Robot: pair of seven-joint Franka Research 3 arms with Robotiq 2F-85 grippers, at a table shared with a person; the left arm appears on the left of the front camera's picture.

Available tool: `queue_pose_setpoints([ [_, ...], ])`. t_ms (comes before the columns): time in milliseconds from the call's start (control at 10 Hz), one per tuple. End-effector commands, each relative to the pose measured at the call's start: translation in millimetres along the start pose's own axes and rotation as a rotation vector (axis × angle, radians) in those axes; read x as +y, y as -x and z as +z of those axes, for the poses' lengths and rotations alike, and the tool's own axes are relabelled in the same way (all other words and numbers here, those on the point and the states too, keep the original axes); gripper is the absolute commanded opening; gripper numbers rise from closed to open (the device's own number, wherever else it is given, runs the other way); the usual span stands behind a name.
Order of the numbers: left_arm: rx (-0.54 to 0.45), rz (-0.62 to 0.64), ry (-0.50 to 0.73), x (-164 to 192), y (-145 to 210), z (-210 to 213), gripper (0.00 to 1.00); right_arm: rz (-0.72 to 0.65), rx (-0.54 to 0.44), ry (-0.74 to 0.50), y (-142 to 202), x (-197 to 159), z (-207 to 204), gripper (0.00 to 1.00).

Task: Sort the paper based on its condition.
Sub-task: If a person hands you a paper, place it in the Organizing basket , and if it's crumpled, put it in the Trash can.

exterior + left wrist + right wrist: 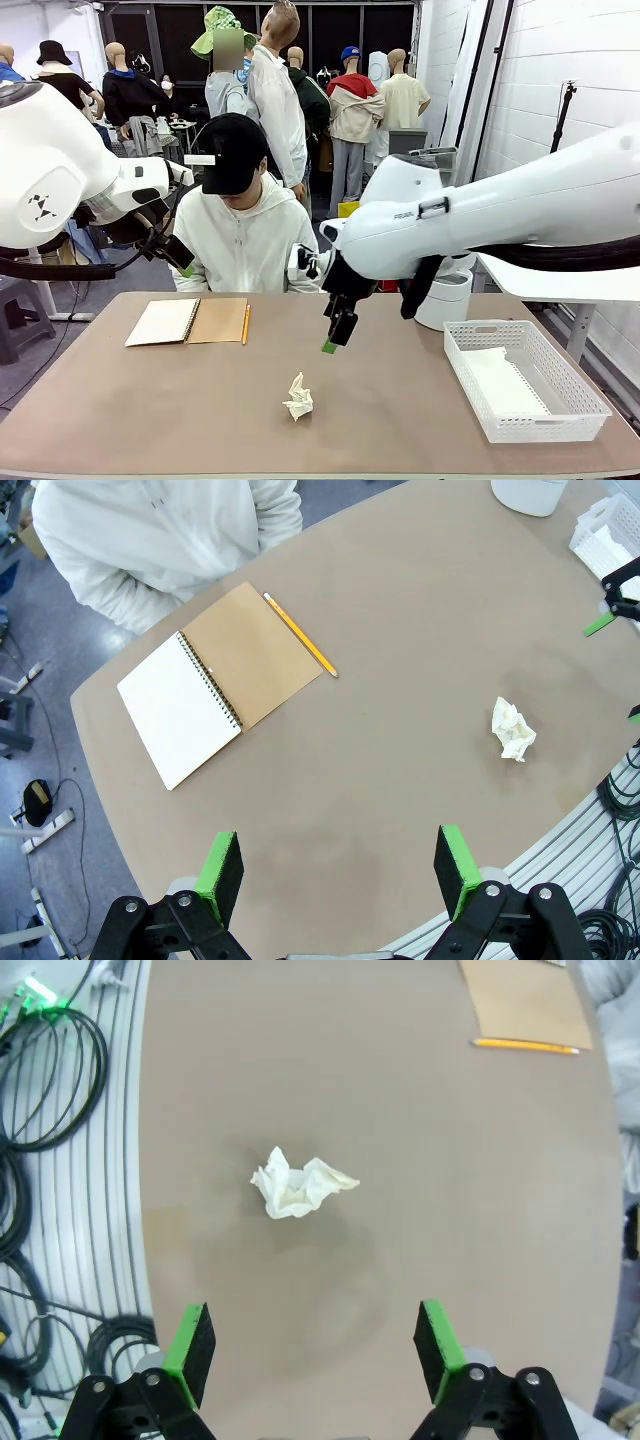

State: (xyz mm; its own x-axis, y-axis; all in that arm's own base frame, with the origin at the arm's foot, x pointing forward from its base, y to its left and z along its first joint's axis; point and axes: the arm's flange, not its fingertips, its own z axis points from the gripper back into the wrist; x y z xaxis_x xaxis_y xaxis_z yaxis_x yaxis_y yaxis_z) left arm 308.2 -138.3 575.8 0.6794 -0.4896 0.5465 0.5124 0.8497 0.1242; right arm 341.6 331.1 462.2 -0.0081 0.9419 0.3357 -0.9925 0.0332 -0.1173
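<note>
a: where's the white right arm's black gripper with green pads (338, 335) at?

b: hanging above mid-table, pointing down, jaws spread wide, holding nothing. the left gripper (340, 872) is wide open and empty too.

a: and the crumpled white paper ball (298, 398)?

b: scrunched up, lying on the brown tabletop (120, 400) just in front of that right gripper.

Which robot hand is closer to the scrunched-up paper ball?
The right. The right end effector hangs open just above and behind the crumpled paper. The left end effector, also open, is high over the table's left side, near the notebook.
</note>
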Motion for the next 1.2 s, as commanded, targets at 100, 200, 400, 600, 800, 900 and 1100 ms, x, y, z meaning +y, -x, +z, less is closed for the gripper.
queue_pose_setpoints([
  [100, 0.0, 0.001, 0.001, 1, 1, 0, 1.0, 0.051, 0.051, 0.021, -11, -8, -25, 1.0],
  [200, 0.0, 0.001, 0.001, 1, 1, 0, 1.0, 0.068, 0.055, 0.02, -17, -8, -35, 1.0],
  [400, 0.0, 0.001, 0.001, 1, 1, 0, 1.0, 0.076, 0.086, 0.004, -25, -11, -53, 1.0],
  [600, 0.0, 0.001, 0.001, 1, 1, 0, 1.0, 0.073, 0.119, 0.005, -29, -14, -69, 1.0],
  [800, 0.0, 0.001, 0.001, 1, 1, 0, 1.0, 0.069, 0.142, 0.006, -28, -21, -81, 1.0],
  [900, 0.0, 0.001, 0.001, 1, 1, 0, 1.0, 0.068, 0.147, 0.006, -30, -22, -87, 1.0],
  [1100, 0.0, 0.001, 0.001, 1, 1, 0, 1.0, 0.051, 0.17, -0.026, -31, -21, -99, 1.0],
])
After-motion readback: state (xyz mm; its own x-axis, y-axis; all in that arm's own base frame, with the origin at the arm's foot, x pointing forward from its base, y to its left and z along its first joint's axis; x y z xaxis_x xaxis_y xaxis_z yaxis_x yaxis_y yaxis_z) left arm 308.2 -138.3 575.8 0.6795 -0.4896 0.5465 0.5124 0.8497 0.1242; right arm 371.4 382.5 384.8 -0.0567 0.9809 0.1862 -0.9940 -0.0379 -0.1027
